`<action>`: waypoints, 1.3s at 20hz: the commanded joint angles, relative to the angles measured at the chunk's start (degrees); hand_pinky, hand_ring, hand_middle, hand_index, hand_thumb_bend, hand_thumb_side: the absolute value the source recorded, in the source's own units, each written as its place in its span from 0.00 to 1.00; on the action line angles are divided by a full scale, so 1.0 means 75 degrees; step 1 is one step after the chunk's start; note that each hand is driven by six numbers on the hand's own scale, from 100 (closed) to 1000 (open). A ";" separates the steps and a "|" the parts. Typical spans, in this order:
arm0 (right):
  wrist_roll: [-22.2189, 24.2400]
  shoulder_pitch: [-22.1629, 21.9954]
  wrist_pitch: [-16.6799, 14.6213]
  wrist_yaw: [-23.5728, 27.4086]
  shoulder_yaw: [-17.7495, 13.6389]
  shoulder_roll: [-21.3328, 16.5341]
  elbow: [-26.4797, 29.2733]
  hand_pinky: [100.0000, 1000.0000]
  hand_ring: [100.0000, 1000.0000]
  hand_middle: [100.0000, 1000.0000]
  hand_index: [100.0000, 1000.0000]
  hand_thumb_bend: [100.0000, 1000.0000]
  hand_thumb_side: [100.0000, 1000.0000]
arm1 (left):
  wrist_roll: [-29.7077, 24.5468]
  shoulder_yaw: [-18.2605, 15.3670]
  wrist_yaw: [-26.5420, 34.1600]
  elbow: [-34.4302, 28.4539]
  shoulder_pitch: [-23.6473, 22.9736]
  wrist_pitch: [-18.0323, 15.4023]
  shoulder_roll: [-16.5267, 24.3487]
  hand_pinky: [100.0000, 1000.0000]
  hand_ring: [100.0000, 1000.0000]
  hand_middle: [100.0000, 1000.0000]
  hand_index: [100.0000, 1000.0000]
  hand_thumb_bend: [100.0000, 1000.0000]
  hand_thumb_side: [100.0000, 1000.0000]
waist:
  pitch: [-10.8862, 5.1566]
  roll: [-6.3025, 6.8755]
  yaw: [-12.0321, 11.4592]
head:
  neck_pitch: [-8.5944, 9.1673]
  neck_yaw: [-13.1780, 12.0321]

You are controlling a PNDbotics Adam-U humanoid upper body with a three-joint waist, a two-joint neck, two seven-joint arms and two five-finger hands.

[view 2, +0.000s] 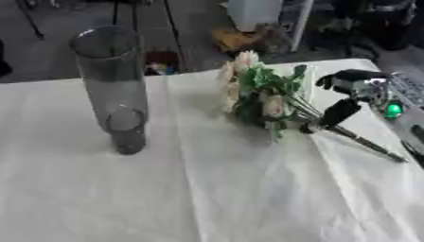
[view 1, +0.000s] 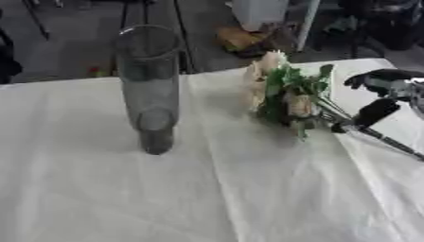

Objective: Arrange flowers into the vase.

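bench (view 1: 207,189): covered by a white cloth with soft creases running front to back; took up most of both views, far edge ran slightly askew.
vase (view 1: 149,85): tall clear glass cylinder, upright on the cloth, left of centre, near the far edge; looked empty, dark base visible through the glass.
flowers (view 1: 281,94): small bunch, cream/pale pink blooms with green leaves, heads pointed toward the far edge, stems trailing down-right; right of the vase and well apart from it. Couldn't tell whether the blooms touched the cloth or were lifted just off it.
right hand (view 2: 352,92): black with silver parts, came in from the right edge; fingers curled over the top and thumb (view 2: 338,113) angled down, open around the flower stems (view 2: 364,144). Stems stuck out past the hand toward the lower right.
green light (view 2: 392,110): small lit dot on the right arm just behind the hand.
left hand: showed in neither view.
room: dark floor beyond the bench; blurred clutter at the back, a pale boxy item (view 1: 258,13), something yellow-brown (view 1: 240,40) on the floor, thin dark legs of furniture at top left. Small red-and-blue object (view 2: 160,64) on the floor just past the bench edge, not identifiable.
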State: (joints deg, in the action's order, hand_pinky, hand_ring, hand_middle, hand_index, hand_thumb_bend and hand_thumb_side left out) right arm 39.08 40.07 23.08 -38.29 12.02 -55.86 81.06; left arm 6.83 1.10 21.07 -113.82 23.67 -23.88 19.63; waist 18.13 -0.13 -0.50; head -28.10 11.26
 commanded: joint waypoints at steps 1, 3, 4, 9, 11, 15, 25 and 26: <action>-0.0033 0.0267 -0.0084 -0.0167 -0.0089 -0.0020 -0.0433 0.83 1.00 0.91 1.00 0.54 0.37 | -0.0023 -0.0040 -0.0028 -0.0103 0.0080 0.0010 0.0122 0.82 0.78 0.85 0.92 0.00 0.83 | -0.0124 -0.0003 -0.0014 | 0.0068 0.0004; -0.0104 0.0353 -0.0152 -0.0174 -0.0128 0.0076 -0.0694 0.83 1.00 0.90 1.00 0.55 0.36 | -0.0028 -0.0037 -0.0039 -0.0103 0.0073 0.0009 0.0111 0.82 0.78 0.85 0.92 0.00 0.83 | -0.0111 0.0005 -0.0029 | 0.0077 0.0013; -0.0149 0.0385 -0.0184 -0.0168 -0.0149 0.0118 -0.0805 0.83 1.00 0.90 1.00 0.55 0.36 | -0.0028 -0.0036 -0.0045 -0.0103 0.0072 0.0006 0.0107 0.82 0.78 0.85 0.92 0.00 0.83 | -0.0104 0.0010 -0.0038 | 0.0080 0.0016; -0.0455 0.0542 -0.0328 -0.0123 -0.0244 0.0299 -0.1261 0.82 1.00 0.88 1.00 0.57 0.35 | -0.0047 -0.0014 -0.0072 -0.0103 0.0074 0.0002 0.0075 0.82 0.78 0.85 0.92 0.00 0.83 | -0.0070 0.0043 -0.0060 | 0.0103 0.0036; -0.0575 0.0600 -0.0375 -0.0098 -0.0288 0.0345 -0.1422 0.82 1.00 0.87 1.00 0.57 0.35 | -0.0051 -0.0009 -0.0080 -0.0103 0.0072 -0.0007 0.0071 0.82 0.78 0.85 0.92 0.00 0.83 | -0.0063 0.0058 -0.0065 | 0.0105 0.0044; -0.0758 0.0719 -0.0457 -0.0172 -0.0302 0.0414 -0.1691 0.82 1.00 0.88 1.00 0.56 0.35 | -0.0078 0.0018 -0.0080 -0.0103 0.0084 -0.0007 0.0052 0.82 0.78 0.85 0.92 0.00 0.83 | -0.0052 0.0080 -0.0073 | 0.0126 0.0058; -0.0589 0.0909 -0.0652 -0.0437 -0.0350 0.0587 -0.2226 0.82 1.00 0.86 1.00 0.56 0.33 | -0.0100 0.0024 -0.0064 -0.0103 0.0083 -0.0035 0.0040 0.82 0.78 0.85 0.92 0.00 0.83 | -0.0040 0.0138 -0.0093 | 0.0214 0.0138; -0.0619 0.0920 -0.0655 -0.0455 -0.0357 0.0604 -0.2252 0.82 1.00 0.86 1.00 0.55 0.33 | -0.0105 0.0029 -0.0065 -0.0103 0.0085 -0.0034 0.0033 0.82 0.78 0.85 0.92 0.00 0.83 | -0.0036 0.0141 -0.0094 | 0.0219 0.0149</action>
State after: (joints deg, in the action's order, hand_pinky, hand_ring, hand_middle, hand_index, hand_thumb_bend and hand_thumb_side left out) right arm 34.55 45.88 18.42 -40.95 10.24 -50.04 64.15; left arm 6.26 1.47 20.63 -113.82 23.67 -24.04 19.54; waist 18.83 0.98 -1.20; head -27.15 12.20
